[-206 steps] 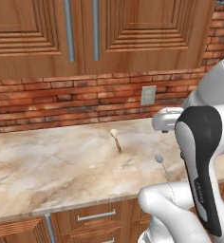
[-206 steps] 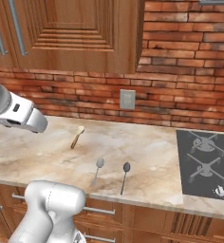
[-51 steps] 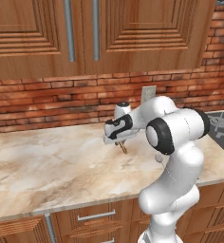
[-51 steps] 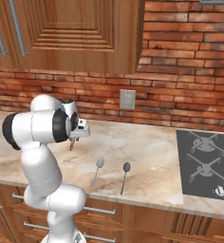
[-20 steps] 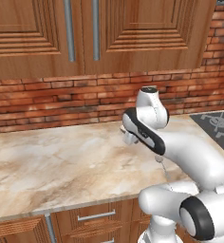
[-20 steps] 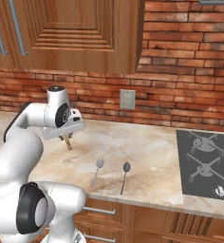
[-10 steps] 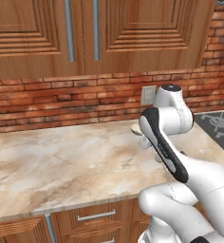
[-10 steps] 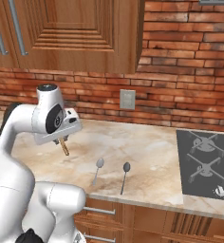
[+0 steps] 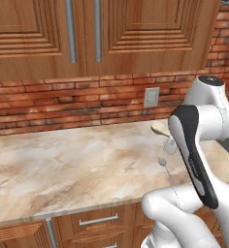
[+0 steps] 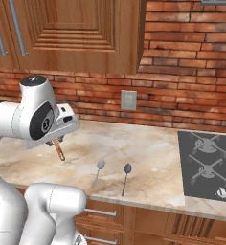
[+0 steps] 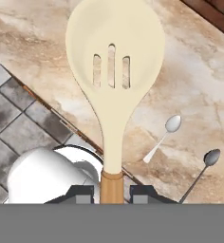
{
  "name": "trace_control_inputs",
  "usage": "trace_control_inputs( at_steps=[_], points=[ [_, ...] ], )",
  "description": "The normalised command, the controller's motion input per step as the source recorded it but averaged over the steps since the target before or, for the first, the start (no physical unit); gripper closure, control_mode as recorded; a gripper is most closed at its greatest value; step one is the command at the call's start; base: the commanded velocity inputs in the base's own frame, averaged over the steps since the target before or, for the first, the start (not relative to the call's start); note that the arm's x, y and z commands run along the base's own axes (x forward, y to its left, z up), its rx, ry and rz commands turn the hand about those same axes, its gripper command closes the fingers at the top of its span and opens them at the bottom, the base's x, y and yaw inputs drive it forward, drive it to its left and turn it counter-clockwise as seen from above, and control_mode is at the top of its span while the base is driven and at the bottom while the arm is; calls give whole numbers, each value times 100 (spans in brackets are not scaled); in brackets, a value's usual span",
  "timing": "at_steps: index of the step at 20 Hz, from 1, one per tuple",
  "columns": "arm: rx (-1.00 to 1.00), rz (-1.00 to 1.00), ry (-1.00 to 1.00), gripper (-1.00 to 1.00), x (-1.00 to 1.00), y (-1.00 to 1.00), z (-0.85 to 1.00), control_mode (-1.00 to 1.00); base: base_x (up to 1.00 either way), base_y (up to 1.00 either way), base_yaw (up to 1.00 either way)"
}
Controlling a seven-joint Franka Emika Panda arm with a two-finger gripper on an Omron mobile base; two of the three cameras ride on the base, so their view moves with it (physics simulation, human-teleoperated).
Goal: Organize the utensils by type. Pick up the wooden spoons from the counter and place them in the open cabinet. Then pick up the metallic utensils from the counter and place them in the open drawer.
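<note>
In the left base view, the big white robot arm stands at the right. Behind it, the pale cream bowl of the wooden spoon (image 9: pixel 160 127) sticks out, up in the air near the back edge of the beige marble-look surface (image 9: pixel 73 160). A thin grey metal spoon (image 9: pixel 166 169) lies near the front edge of the surface, just beside the arm. A white wall socket (image 9: pixel 151 97) sits on the red brick wall. Brown wooden cabinet doors (image 9: pixel 102 34) hang above, and they are shut.

In the right base view, the tool (image 10: pixel 59 141) is at the left, lifted above the surface. The brown handle of the wooden spoon pokes down out of it and does not touch the surface. Two thin grey metal spoons lie side by side near the front edge: the lighter metal spoon (image 10: pixel 98 171) and the darker metal spoon (image 10: pixel 126 177). A dark grey stovetop (image 10: pixel 208 165) is at the right end.

In the hand view, the tool (image 11: pixel 112 192) is closed tight on the brown handle of the wooden spoon. The cream bowl has three slots in it. Both metal spoons lie on the surface far below.
</note>
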Motion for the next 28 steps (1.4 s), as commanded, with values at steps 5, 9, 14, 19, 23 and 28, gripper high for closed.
trace_control_inputs(
  at_steps=[5,9,14,19,23,28],
  points=[
    [0,0,-3,100,-47,-3,85,-100,0,0,0],
    [0,2,-5,100,-33,-8,68,-100,0,0,0],
    [0,1,-8,100,-28,-18,24,-100,0,0,0],
    [0,0,-9,100,-23,-2,1,-100,0,0,0],
    [0,0,0,100,2,0,0,-100,0,0,0],
    [-1,0,-32,100,0,0,1,-100,0,0,0]
  ],
)
